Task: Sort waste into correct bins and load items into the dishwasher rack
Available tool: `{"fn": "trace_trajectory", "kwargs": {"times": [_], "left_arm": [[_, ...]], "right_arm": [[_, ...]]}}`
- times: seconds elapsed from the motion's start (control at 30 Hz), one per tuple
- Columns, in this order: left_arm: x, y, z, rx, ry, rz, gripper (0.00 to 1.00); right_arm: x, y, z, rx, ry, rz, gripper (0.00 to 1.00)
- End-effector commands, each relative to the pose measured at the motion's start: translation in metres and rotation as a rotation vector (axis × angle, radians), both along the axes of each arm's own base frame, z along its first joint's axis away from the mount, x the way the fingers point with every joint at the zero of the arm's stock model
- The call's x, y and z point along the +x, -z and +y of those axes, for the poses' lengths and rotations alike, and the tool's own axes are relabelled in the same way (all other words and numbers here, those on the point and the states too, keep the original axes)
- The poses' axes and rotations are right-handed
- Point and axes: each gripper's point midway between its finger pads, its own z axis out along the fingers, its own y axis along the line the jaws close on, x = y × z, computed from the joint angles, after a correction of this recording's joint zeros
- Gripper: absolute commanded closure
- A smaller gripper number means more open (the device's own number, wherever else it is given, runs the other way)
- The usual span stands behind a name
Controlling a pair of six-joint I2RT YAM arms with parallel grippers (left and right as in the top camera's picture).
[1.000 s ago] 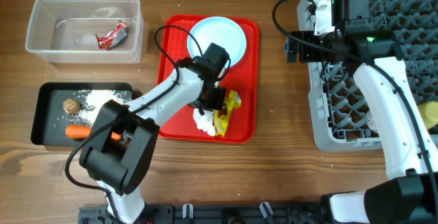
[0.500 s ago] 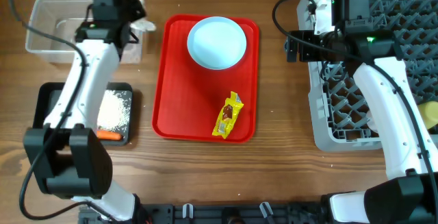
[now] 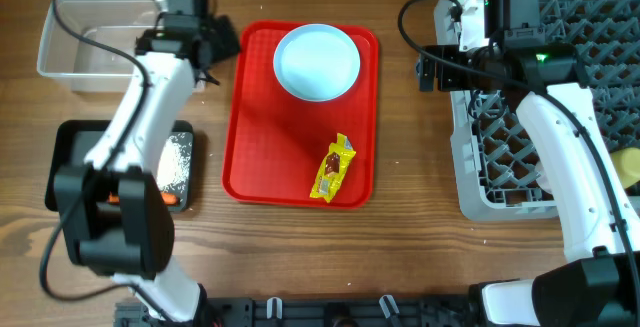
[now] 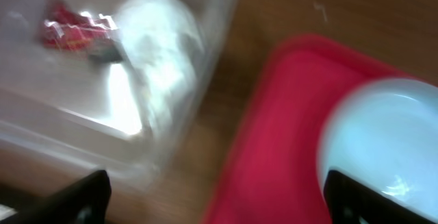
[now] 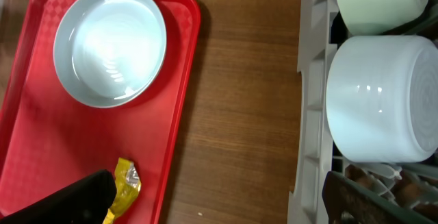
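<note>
My left gripper (image 3: 218, 45) hangs open and empty between the clear tub (image 3: 95, 42) and the red tray (image 3: 255, 117). In the blurred left wrist view, a crumpled white tissue (image 4: 161, 53) and a red wrapper (image 4: 72, 29) lie in the tub. The pale blue plate (image 3: 317, 62) and a yellow wrapper (image 3: 335, 167) rest on the red tray. My right gripper (image 3: 428, 70) stays open and empty at the left edge of the grey rack (image 3: 560, 182). Its wrist view shows two bowls (image 5: 383, 97) in the rack.
The black tray (image 3: 70, 137) at the left holds white rice (image 3: 175, 162) and a carrot (image 3: 172, 199), mostly hidden under my left arm. A yellow cup (image 3: 630, 167) sits at the rack's right side. Bare wood lies between the red tray and the rack.
My left gripper carried the tissue from the red tray to the clear tub, opened and let it go, and has swung slightly right. The right arm has not moved.
</note>
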Motion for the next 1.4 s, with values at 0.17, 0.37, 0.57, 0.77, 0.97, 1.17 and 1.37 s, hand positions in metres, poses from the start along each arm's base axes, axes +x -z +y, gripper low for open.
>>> {"fn": "trace_trajectory", "kwargs": {"times": [0.17,0.37,0.57,0.77,0.97,1.17,1.37], "left_arm": [[-0.166,0.081,-0.189,-0.123,0.747,0.459,0.0],[-0.188,0.107,-0.222,-0.194,0.851,0.433,0.01],[-0.193,0.112,-0.222,-0.21,0.848,0.463,0.7],[-0.196,0.111,-0.224,-0.234,0.827,0.48,0.96],[-0.128,0.053,-0.17,-0.274,0.55,0.294,0.96],[-0.019,-0.055,-0.014,-0.303,0.111,-0.182,0.96],[0.021,-0.059,0.131,-0.085,-0.309,-0.383,0.96]], "right_arm": [[-0.001,0.001,0.002,0.019,0.003,0.011,0.0],[-0.003,0.002,0.002,0.019,0.005,0.021,0.0],[-0.003,0.003,0.002,0.019,0.005,0.022,0.0],[-0.003,0.003,0.002,0.019,0.005,0.022,0.0],[-0.003,0.002,0.002,0.018,0.004,0.021,0.01],[-0.002,0.002,0.002,0.019,0.004,0.018,0.0],[0.001,0.0,0.002,0.022,0.005,0.003,0.0]]}}
